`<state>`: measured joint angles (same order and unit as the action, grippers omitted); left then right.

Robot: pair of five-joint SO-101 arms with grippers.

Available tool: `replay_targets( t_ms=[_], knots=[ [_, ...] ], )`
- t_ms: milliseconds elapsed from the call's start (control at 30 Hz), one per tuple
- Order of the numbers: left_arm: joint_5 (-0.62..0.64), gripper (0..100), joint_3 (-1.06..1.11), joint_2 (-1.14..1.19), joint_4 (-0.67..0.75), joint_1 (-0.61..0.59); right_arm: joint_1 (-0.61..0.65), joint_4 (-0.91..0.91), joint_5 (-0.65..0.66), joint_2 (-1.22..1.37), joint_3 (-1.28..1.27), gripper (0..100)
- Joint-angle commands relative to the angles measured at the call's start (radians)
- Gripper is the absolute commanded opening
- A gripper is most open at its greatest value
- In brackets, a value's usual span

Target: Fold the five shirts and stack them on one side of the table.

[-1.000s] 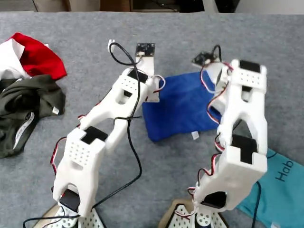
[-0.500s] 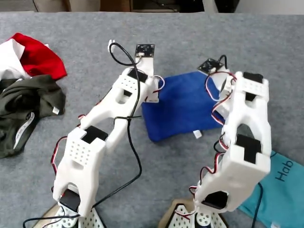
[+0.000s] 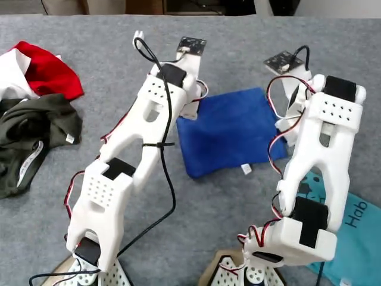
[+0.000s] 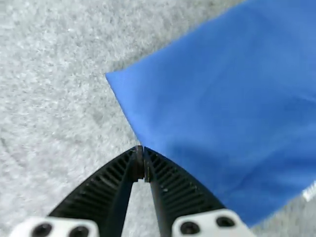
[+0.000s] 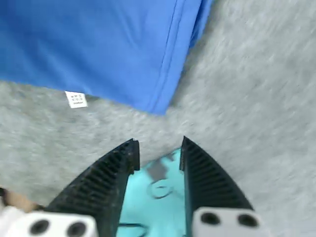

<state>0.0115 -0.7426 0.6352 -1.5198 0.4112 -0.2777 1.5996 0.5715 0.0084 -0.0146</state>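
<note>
A blue shirt [image 3: 229, 131] lies folded into a rectangle in the middle of the table, with a small white tag [image 3: 244, 169] at its near edge. My left gripper [image 4: 140, 165] is shut with nothing in it, just off the blue shirt's [image 4: 222, 108] left edge near a corner. My right gripper [image 5: 159, 143] is open and hangs off the blue shirt's [image 5: 98, 44] right near corner. A teal shirt [image 5: 157, 185] shows between its fingers. That teal shirt [image 3: 351, 238] lies at the table's near right.
A red shirt, a white shirt and a dark green shirt [image 3: 36, 128] lie crumpled at the far left. Grey cloth [image 3: 89, 42] covers the table. Both arm bases stand at the near edge.
Both arms have risen and drawn apart. The right arm swung rightward off the blue shirt, and the left arm stretched farther back. The blue shirt still lies where it was.
</note>
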Motion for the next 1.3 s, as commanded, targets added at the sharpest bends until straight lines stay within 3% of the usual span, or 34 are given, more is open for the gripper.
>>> replay_targets(
  t_ms=[0, 133, 333, 500, 867, 1267],
  knots=[
    [-0.058, 2, -0.129, -0.022, -0.109, -0.003, 0.015, -0.023, -0.164, -0.056, -0.084, 16.3],
    [-0.098, 2, -0.242, -0.022, -0.213, -0.037, 0.013, -0.175, -0.377, -0.064, -0.278, 17.5],
    [-0.104, 2, -0.304, -0.022, -0.239, -0.094, 0.071, -0.497, -0.825, -0.067, -0.535, 25.8],
    [-0.103, 2, -0.302, -0.022, -0.239, -0.098, 0.073, -0.580, -1.019, -0.067, -0.541, 32.0],
    [-0.104, 2, -0.302, -0.021, -0.239, -0.095, 0.160, -0.617, -1.172, -0.058, -0.446, 32.5],
    [-0.107, 2, -0.302, -0.013, -0.239, -0.101, 0.163, -0.852, -1.208, 0.127, -0.464, 32.5]
  ],
)
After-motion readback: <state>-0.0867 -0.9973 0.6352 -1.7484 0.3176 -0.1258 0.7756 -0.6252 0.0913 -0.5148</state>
